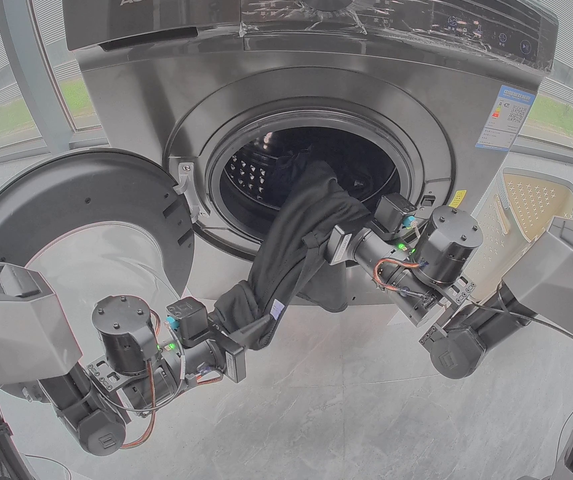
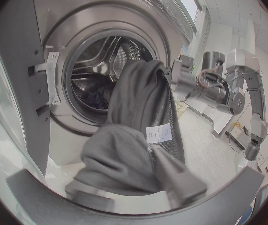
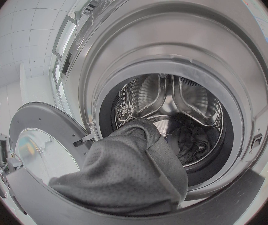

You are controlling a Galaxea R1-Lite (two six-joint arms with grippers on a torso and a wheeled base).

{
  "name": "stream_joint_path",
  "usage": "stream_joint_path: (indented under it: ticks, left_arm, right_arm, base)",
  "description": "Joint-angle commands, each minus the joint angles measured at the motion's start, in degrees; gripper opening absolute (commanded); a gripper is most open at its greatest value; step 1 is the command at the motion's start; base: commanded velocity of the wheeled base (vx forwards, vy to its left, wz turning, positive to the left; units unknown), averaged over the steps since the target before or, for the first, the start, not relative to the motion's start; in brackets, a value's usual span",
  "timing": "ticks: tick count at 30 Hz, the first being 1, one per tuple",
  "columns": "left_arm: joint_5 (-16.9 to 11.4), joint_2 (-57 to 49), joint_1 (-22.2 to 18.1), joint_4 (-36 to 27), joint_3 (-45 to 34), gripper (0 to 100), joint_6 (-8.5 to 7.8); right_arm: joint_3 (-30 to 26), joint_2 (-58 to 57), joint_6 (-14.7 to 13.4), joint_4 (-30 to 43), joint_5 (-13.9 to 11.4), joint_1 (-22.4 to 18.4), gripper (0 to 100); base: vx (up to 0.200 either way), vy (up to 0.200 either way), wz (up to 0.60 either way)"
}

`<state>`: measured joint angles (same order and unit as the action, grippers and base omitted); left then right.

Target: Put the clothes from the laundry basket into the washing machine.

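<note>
Plainly, black garment [image 1: 300, 235] bears a white tag [image 1: 276, 309].

A black garment [image 1: 300, 235] of fine mesh weave carries a small white label [image 1: 277, 309]. The washing machine [image 1: 166, 88] is dark brushed grey; its drum [image 1: 246, 175] is shiny silver dotted with holes. The laundry basket [image 1: 533, 201] is cream with a perforated lattice. The floor [image 1: 340, 395] is pale grey, faintly marbled. A blue-and-white sticker [image 1: 505, 118] marks the machine's front.

Grey stone floor [image 1: 340, 408], windows [image 1: 13, 111] behind
</note>
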<state>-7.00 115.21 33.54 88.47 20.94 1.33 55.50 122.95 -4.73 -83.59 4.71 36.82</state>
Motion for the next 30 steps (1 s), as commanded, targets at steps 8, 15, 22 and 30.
stream_joint_path:
  ticks: [8, 15, 22, 30]
  left_arm:
    - [-5.13, 4.85, 1.09, -0.05, -8.11, 100, -4.23]
    - [-5.57, 4.05, 1.18, 0.04, -7.85, 100, -4.76]
    - [-4.87, 3.00, 1.09, 0.13, 1.38, 100, -4.05]
    - [-3.11, 9.94, 1.09, 0.04, 16.15, 100, -3.53]
  right_arm:
    - [1.45, -0.61, -0.02, 0.18, 0.04, -0.17, 0]
    - [1.19, -0.17, -0.10, 0.18, 0.13, 0.36, 0]
    - [-0.57, -0.70, -0.10, -0.08, 0.22, 1.24, 0]
    - [-1.19, -0.61, -0.10, -0.26, 0.13, 2.65, 0]
  base:
    - [0.000, 0.000, 0.00]
    - [0.000, 0.000, 0.00]
    - [0.000, 0.000, 0.00]
    - [0.000, 0.000, 0.00]
